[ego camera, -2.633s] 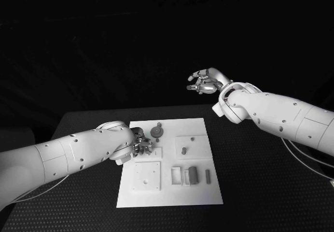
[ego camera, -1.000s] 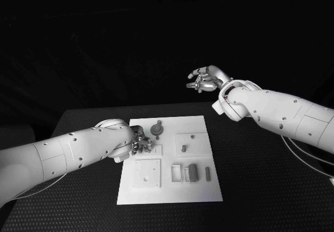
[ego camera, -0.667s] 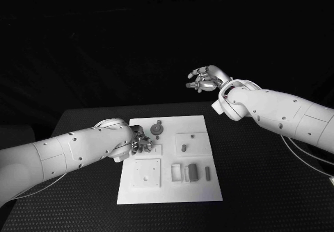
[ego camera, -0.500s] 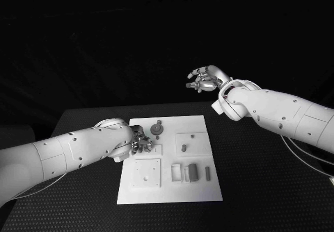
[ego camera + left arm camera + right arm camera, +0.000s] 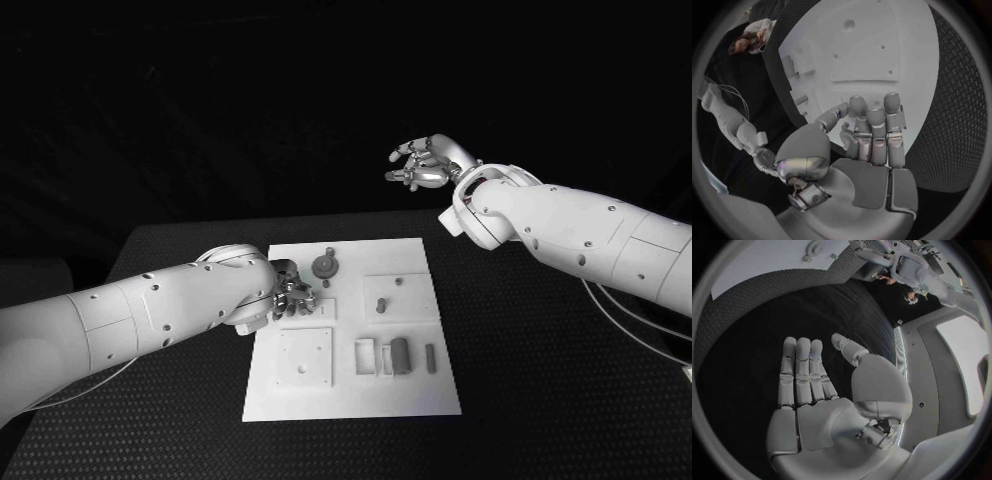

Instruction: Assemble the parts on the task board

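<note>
On the black table point(image 5: 188, 250), the white task board point(image 5: 418, 380) lies at centre. Small grey parts point(image 5: 400, 352) are seen at its 5 o'clock area, with a round part point(image 5: 326, 266) near 12 o'clock. The left hand point(image 5: 293, 296) hovers at the board's 9 o'clock edge, fingers together and lightly curled, nothing held. The right hand point(image 5: 421, 165) is raised well clear, fingers together, thumb apart, empty. The parts are judged light, rigid and smooth; a fingertip pinch across their sides is advised.
</note>
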`<state>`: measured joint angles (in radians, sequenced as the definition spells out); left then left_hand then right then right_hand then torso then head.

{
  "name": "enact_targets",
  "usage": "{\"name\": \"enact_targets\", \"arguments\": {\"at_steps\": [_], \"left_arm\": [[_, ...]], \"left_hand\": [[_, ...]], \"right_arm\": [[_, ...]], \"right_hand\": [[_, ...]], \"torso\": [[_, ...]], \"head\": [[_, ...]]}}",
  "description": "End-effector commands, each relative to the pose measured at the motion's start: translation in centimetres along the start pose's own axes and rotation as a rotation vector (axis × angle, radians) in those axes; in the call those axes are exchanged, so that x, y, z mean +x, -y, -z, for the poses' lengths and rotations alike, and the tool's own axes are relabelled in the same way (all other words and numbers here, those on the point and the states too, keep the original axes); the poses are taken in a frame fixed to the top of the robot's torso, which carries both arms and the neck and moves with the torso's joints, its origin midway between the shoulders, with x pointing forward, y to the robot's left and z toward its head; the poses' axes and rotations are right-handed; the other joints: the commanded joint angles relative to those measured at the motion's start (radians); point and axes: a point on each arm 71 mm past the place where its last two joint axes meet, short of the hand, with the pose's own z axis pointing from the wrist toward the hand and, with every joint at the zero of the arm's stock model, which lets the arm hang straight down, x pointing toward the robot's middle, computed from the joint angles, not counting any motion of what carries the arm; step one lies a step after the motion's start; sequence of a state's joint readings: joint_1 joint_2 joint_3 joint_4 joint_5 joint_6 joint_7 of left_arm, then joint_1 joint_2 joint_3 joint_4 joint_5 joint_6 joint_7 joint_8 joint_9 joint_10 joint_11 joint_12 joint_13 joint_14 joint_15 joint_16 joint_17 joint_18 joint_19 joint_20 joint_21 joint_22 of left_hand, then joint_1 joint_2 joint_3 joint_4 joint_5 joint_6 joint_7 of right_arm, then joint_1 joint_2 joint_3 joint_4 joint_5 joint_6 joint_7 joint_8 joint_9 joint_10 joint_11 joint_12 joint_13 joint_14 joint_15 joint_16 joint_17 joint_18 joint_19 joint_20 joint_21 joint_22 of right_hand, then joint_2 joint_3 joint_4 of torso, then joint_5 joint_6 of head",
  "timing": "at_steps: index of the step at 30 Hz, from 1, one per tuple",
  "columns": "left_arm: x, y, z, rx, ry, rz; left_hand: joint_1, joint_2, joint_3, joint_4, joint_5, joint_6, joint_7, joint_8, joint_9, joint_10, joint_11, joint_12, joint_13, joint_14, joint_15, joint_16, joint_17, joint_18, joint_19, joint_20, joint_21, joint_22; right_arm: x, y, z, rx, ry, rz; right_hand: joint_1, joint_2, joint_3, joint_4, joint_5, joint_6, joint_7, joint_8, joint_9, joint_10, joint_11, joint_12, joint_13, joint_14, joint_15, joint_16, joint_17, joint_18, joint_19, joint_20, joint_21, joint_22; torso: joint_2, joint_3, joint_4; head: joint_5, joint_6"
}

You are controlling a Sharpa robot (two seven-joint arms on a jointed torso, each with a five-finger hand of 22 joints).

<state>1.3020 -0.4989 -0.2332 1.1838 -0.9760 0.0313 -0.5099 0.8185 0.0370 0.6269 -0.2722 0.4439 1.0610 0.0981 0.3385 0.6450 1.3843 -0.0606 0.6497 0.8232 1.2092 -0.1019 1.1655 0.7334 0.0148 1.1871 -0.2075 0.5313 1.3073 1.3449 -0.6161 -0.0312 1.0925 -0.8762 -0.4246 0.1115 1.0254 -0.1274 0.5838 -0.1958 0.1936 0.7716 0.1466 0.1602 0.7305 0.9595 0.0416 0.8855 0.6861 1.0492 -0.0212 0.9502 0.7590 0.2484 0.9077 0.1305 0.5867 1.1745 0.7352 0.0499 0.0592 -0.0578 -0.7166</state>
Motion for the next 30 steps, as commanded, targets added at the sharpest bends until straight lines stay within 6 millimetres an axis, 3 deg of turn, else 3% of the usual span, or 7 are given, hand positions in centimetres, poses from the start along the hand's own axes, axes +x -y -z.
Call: {"name": "enact_targets", "arguments": {"at_steps": [1, 14, 30], "left_arm": [[0.99, -0.29, -0.18, -0.015, -0.05, -0.027], [0.9, -0.34, -0.22, -0.017, -0.038, -0.025], [0.94, -0.29, -0.29, -0.011, -0.022, -0.02]], "left_hand": [[0.002, 0.013, 0.004, -0.001, 0.003, 0.097, -0.064, 0.004, 0.0, -0.009, -0.014, 0.003, -0.001, -0.04, -0.033, 0.007, -0.002, 0.014, 0.019, -0.022, 0.004, 0.023], [0.002, 0.013, 0.004, 0.0, -0.005, 0.095, -0.063, 0.001, 0.0, -0.011, -0.013, 0.005, -0.004, -0.043, -0.034, 0.015, -0.015, 0.014, 0.018, -0.022, 0.005, 0.022], [0.008, 0.026, 0.005, -0.001, -0.037, 0.087, -0.059, -0.008, 0.0, -0.015, -0.01, 0.01, -0.012, -0.052, -0.035, 0.034, -0.048, 0.012, 0.015, -0.023, 0.005, 0.022]], "right_arm": [[0.12, -0.07, 0.0, -0.01, -0.012, -0.002], [0.24, -0.05, 0.01, -0.01, -0.015, -0.003], [0.23, 0.04, 0.04, -0.008, -0.016, -0.003]], "right_hand": [[0.003, 0.003, -0.005, 0.001, -0.005, 0.051, 0.041, 0.006, -0.001, -0.096, 0.039, 0.005, -0.002, 0.007, 0.0, -0.007, 0.002, 0.013, 0.005, 0.0, -0.007, -0.001], [0.004, 0.003, -0.006, 0.001, -0.005, 0.051, 0.041, 0.007, -0.003, -0.097, 0.039, 0.007, -0.005, 0.009, 0.0, -0.011, 0.006, 0.013, 0.005, 0.0, -0.008, -0.001], [0.003, 0.003, -0.007, 0.002, -0.005, 0.051, 0.041, 0.007, -0.004, -0.098, 0.04, 0.01, -0.009, 0.01, 0.0, -0.015, 0.01, 0.013, 0.006, 0.001, -0.01, 0.0]], "torso": [[0.0, 0.0002, -0.0001], [0.0, 0.0003, 0.0], [0.0, 0.0005, -0.0001]], "head": [[0.0, 0.0], [-0.001, 0.0], [-0.002, -0.001]]}}
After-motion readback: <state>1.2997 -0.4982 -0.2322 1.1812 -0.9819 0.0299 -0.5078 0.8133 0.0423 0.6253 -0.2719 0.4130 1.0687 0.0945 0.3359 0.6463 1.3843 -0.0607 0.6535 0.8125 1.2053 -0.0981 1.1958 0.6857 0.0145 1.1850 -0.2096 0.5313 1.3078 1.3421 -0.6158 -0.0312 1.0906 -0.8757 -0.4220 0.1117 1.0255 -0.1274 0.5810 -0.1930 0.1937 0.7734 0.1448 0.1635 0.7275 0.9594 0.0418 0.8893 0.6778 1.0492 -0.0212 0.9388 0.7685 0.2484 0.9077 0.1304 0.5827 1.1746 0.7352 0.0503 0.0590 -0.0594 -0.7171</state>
